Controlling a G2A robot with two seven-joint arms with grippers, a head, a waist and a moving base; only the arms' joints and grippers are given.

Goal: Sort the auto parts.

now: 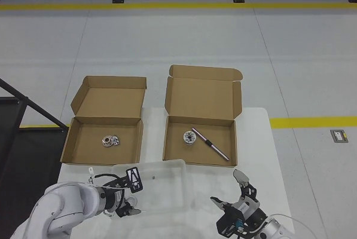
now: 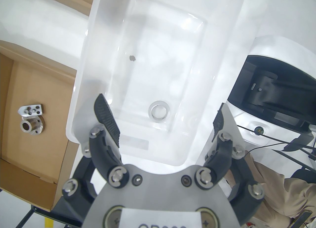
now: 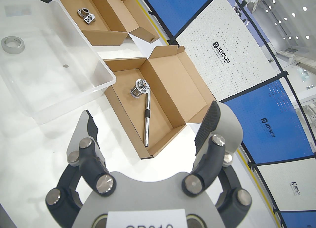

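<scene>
A metal ring (image 2: 159, 111) lies inside the clear plastic bin (image 2: 85, 48), along with a small dark speck (image 2: 132, 58). My left gripper (image 2: 161, 105) hangs open just over the bin's near end, above the ring, holding nothing. The left cardboard box (image 1: 76, 149) contains a flanged metal part (image 1: 110, 141). The right cardboard box (image 1: 226, 134) holds a metal hub (image 1: 189, 137) and a slim rod (image 1: 210, 144). My right gripper (image 3: 150, 125) stands open and empty over the white table, just short of the right box (image 3: 172, 105). The ring (image 3: 12, 44) also lies in the bin (image 3: 98, 63) there.
Both boxes have their lids folded back toward the far side. The bin (image 1: 166, 164) sits on the white table (image 1: 256, 149) in front of the boxes. Black framing (image 1: 11, 119) stands left of the table. Blue and white panels (image 3: 222, 48) stand beyond the boxes.
</scene>
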